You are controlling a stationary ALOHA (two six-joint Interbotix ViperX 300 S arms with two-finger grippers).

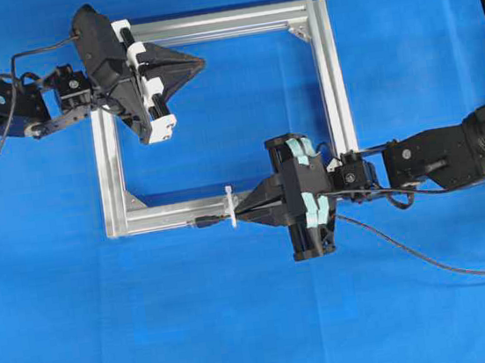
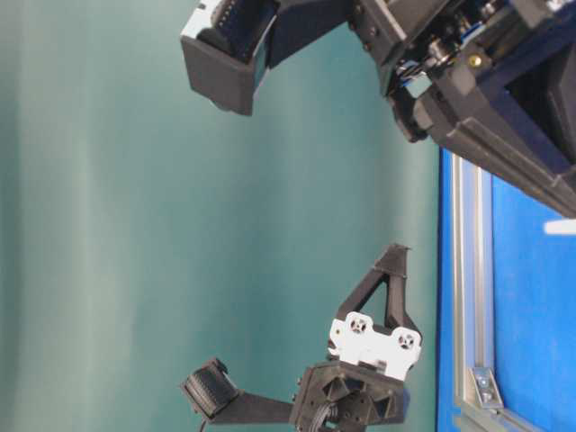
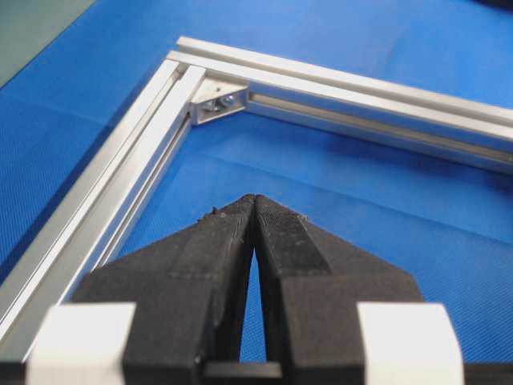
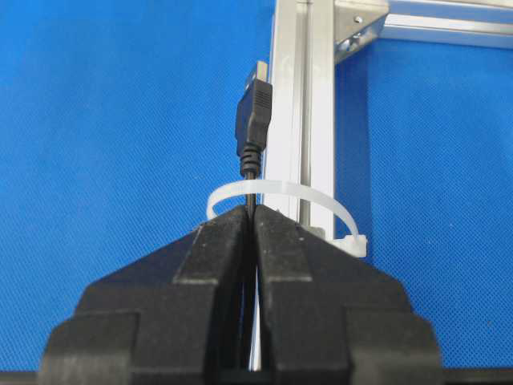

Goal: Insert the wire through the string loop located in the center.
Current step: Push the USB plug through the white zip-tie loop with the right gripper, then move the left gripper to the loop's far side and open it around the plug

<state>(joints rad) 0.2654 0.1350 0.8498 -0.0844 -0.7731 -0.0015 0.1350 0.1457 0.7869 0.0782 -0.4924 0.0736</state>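
Blue cloth, black metal-tipped wire

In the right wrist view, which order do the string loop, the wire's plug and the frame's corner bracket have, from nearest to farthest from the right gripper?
1. String loop: arches right at the right gripper tips.
2. Plug of the wire: just beyond the loop, pointing away.
3. Corner bracket: farthest, upper right on the frame.

The wire passes through the string loop, beside the frame bar.
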